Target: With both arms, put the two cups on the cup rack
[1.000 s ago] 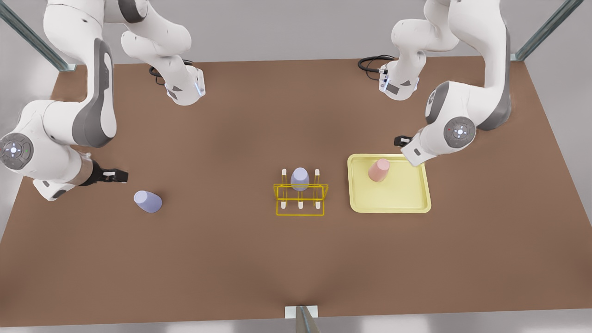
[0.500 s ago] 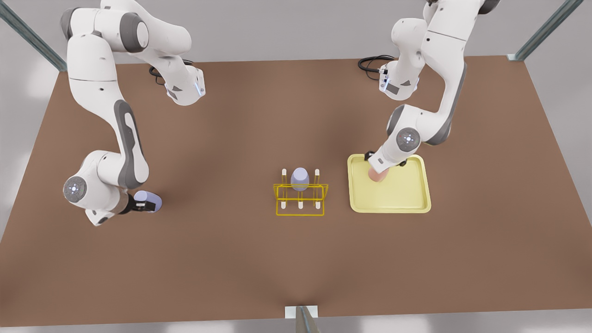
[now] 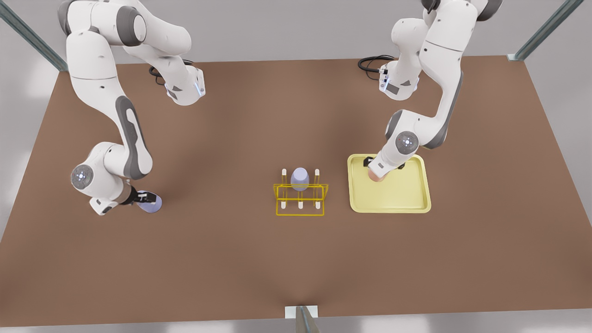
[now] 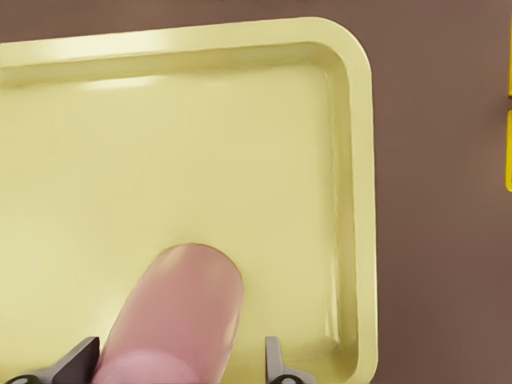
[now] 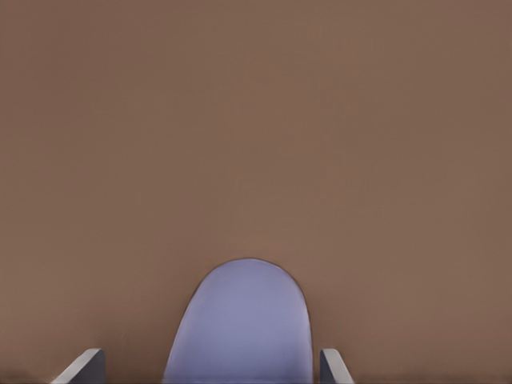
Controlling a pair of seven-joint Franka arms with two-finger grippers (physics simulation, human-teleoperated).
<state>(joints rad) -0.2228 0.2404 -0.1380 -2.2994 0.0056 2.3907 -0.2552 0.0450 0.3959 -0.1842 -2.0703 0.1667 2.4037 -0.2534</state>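
A pale pink cup [image 3: 375, 177] stands upside down on the pale-yellow tray [image 3: 391, 210] at the front view's right. My left gripper [image 3: 377, 167] is down around it, open; in the left wrist view the pink cup [image 4: 172, 320] sits between the fingertips [image 4: 80, 360]. At the front view's left a lavender cup [image 3: 152, 204] rests on the table, with my right gripper [image 3: 146, 199] open around it. The right wrist view shows this cup [image 5: 240, 328] with a gap to each fingertip [image 5: 332, 366]. The yellow wire cup rack [image 3: 319, 186] stands mid-table and carries another lavender cup [image 3: 299, 178].
The tray's rim [image 4: 360, 200] rises close beside the pink cup. Both arm bases [image 3: 185, 88] are mounted at the far side of the brown table [image 3: 231, 259]. A small grey post [image 3: 301, 317] stands at the table's near edge.
Both grippers came from beside their cups down onto them over the last second. In the last half second each arm shifted only slightly. The cups have not moved.
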